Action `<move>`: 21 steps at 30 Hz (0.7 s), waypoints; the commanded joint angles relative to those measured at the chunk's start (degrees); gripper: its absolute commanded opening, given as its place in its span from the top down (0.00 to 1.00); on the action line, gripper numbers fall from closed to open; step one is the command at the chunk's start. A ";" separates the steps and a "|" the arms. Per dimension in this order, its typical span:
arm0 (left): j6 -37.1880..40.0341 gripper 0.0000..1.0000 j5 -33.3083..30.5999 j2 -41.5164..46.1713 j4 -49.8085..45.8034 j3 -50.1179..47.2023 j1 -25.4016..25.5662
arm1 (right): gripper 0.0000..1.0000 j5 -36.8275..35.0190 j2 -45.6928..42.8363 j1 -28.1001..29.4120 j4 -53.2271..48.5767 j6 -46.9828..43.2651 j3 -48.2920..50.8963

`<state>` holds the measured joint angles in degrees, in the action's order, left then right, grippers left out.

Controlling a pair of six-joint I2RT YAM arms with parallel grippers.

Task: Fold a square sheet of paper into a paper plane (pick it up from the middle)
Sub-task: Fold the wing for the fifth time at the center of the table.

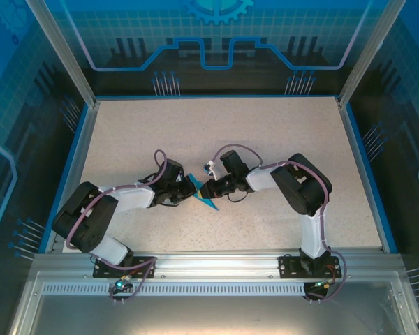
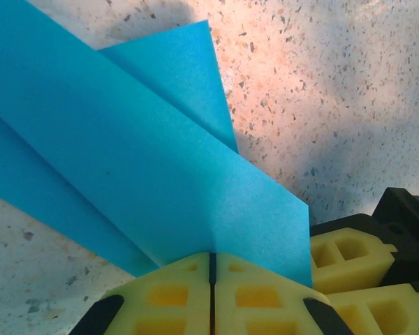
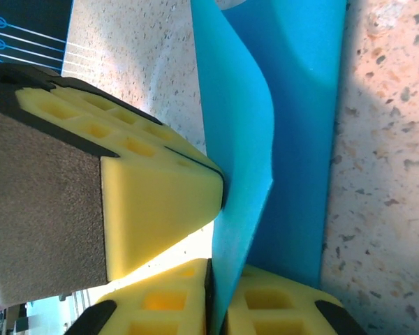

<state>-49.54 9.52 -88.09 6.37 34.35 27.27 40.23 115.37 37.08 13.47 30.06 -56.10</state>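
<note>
- At mid-table, both arms are meeting over the paper (image 1: 208, 203), which is sitting low on the table (image 1: 265, 132) between the two claws. It is partly folded into layered flaps and is not yet a dart.
- Left claw (image 1: 193, 190): it is clamping shut on a folded edge. In its wrist view the pads (image 2: 174, 293) are meeting along one thin seam, with the blue sheet coming out right at that seam.
- Right claw (image 1: 210, 188): its pads (image 3: 279, 310) are sitting almost together with the paper's edge running between them. Judging by its wrist view, it is pinching the sheet, though only lightly.
- Step in hand, as a judgement: a mid-fold hold, with one claw anchoring while the other is working a flap. Several folds are probably remaining.
- Next move, as a judgement: this is calling for one claw to let go and re-grip without dragging the sheet, while the other is pinning it down. Paper this thin is likely to buckle.
- Overhead view: this is giving the arm layout, but the wrists are covering most of the paper.
- Left wrist view: this is showing two flat stacked layers, a diagonal edge, and the right claw (image 2: 349, 279) at the sheet's corner.
- Right wrist view: this is revealing a flap standing up and bowing beside the left claw's pad (image 3: 153, 202), a curve that the left view is not giving away.
</note>
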 commanded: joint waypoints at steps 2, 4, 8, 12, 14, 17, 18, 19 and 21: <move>-0.36 0.91 -1.68 -1.03 -1.52 0.74 -0.65 | 0.84 0.89 0.18 -0.17 -3.13 0.61 -1.42; -0.38 0.91 -1.63 -1.03 -1.38 0.64 -0.69 | 0.83 0.59 -0.16 -0.17 -3.84 0.85 -1.59; -0.53 0.91 -1.65 -0.85 -1.17 0.46 -0.66 | 0.82 -0.03 -1.13 -0.34 -4.60 1.28 -1.46; -0.64 0.91 -1.53 -0.89 -1.01 0.40 -0.72 | 0.81 -0.41 -2.38 -0.45 -4.95 1.53 -1.04; -0.73 0.91 -1.51 -0.91 -0.91 0.38 -0.77 | 0.79 -0.54 -3.25 -0.52 -5.02 1.67 -0.64; -0.82 0.91 -1.46 -0.92 -0.82 0.41 -0.77 | 0.77 -0.64 -4.69 -0.65 -5.22 1.67 0.09; -0.82 0.91 -1.43 -0.94 -0.83 0.50 -0.78 | 0.77 -0.60 -5.05 -0.65 -5.30 1.59 0.36; -0.82 0.91 -1.35 -1.02 -0.79 0.58 -0.77 | 0.76 -0.64 -5.29 -0.61 -5.51 1.53 0.50; -0.83 0.91 -1.09 -1.20 -0.79 0.93 -0.75 | 0.75 -0.93 -5.72 -0.61 -5.84 1.38 0.92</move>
<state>-49.56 9.21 -88.23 6.28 34.35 27.14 39.44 111.66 37.08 9.61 31.31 -56.12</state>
